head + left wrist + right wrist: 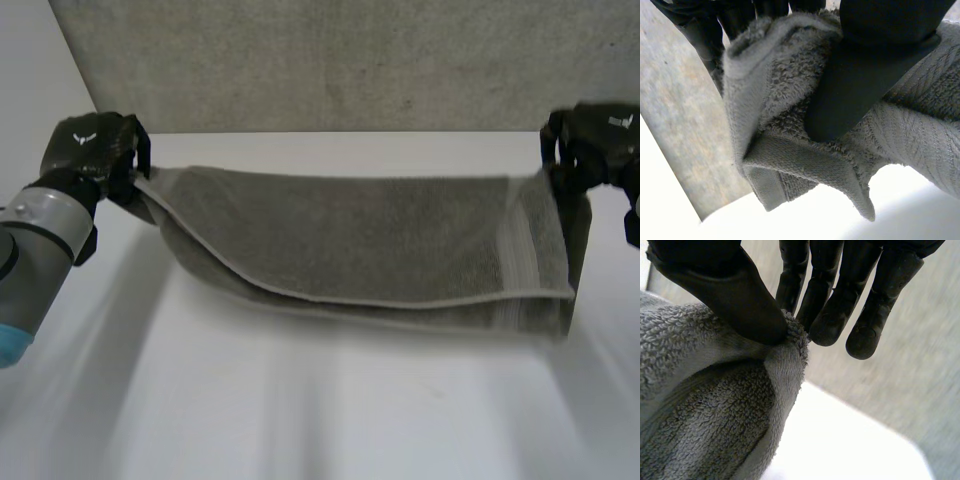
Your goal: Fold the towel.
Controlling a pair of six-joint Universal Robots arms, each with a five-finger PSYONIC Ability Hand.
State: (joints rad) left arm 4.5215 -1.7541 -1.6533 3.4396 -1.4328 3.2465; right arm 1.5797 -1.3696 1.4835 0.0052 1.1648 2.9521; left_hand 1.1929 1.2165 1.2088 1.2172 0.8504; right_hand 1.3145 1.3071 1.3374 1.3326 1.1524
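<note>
left robot hand (90,150) and right robot hand (598,140) pinch towel (350,235) corners over white table (300,420), grey wall (350,60) behind.

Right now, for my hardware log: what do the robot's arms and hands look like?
The left arm has a grey joint and light-blue cap. The left robot hand and right robot hand are matte black, each with a white emblem; fingers are thick, round-tipped.

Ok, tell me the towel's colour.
The towel is grey; the head view shows it best.

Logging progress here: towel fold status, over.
Left hand pinching towel at left end, right hand pinching right end. Towel stretched between them, doubled over. Grey panel behind.
</note>
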